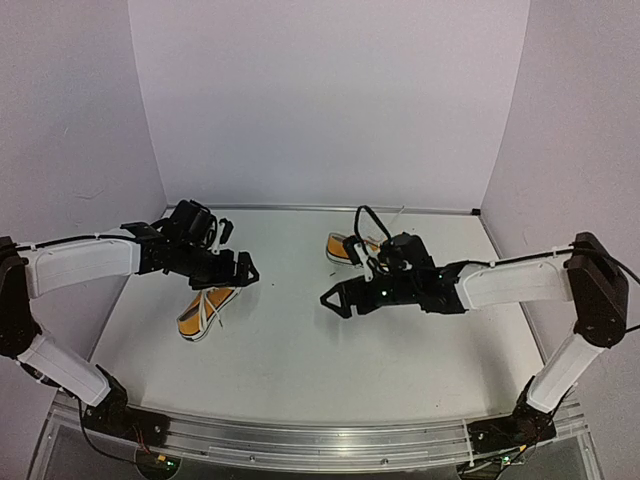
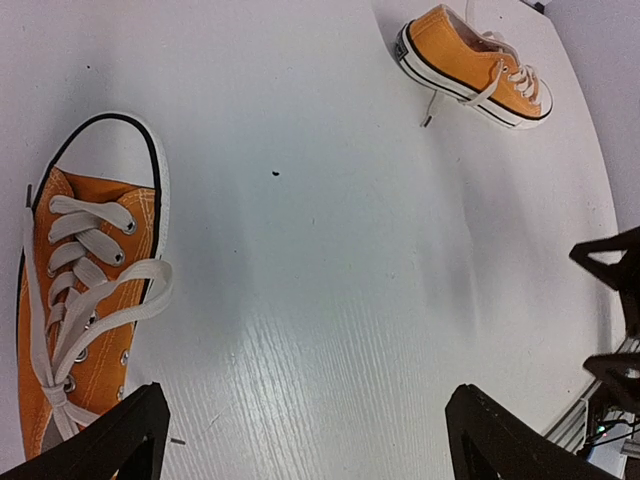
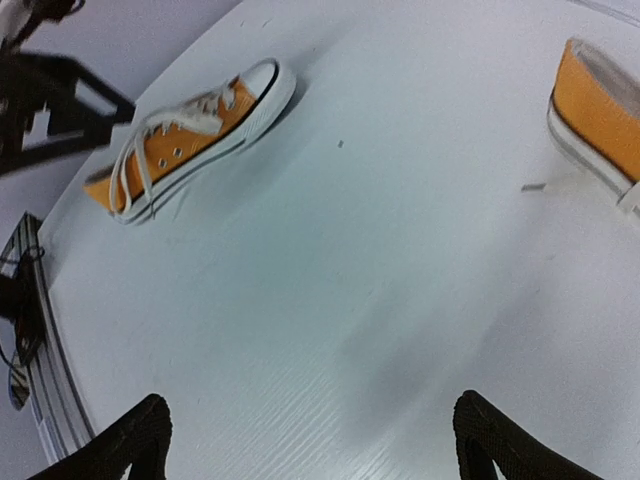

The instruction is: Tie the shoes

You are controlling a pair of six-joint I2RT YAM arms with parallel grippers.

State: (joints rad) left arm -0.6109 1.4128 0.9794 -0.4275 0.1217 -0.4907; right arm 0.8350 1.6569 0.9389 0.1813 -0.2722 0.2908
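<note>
My top camera looks down from behind my arms (image 1: 80, 265) on the whole table (image 1: 300, 350). Wrist cameras sit low; both share the shoe (image 2: 85, 320) at my left view's lower left and the other shoe (image 2: 475, 65), upper right.

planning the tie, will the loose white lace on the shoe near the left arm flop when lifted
Probably floppy: the lace lies in slack curves over the shoe. Likely light, but it is threaded through eyelets, so a hard pull may drag the shoe.
</note>
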